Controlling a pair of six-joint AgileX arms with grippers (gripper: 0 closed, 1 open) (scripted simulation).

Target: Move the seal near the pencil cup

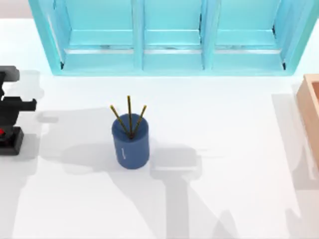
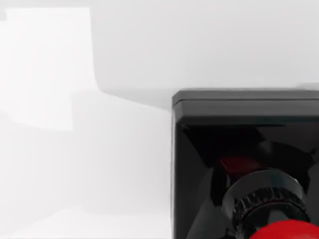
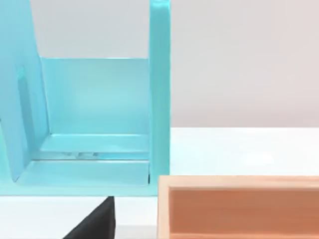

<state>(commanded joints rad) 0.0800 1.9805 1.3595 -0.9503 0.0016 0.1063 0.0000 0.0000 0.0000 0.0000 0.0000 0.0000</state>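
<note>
Our left arm sits at the far left edge of the table, with the left gripper low over the seal. From above, the seal is a black block with a speck of red visible at the very edge, mostly covered by the gripper body. It is well apart from the pencil cup, which stands upright left of table centre with three pencils fanned out of its top and a small pale mark on its side.

Left wrist view: the seal's black square base is close up, with the ribbed collar and the red knob at the picture's edge. We see no fingertips there, so we cannot tell whether the jaws are open, closed, or holding the seal. We also cannot tell if the seal sits between the jaws or just beneath them, only that gripper and seal overlap in the top view.

A light blue shelf unit with three bays runs along the back of the table. A tan wooden box sits at the right edge.

Right wrist view looks at the end bay of the shelf unit and the rim of the wooden box, which lies just beside it. A dark shape lies beside the box; we cannot tell what it is.
</note>
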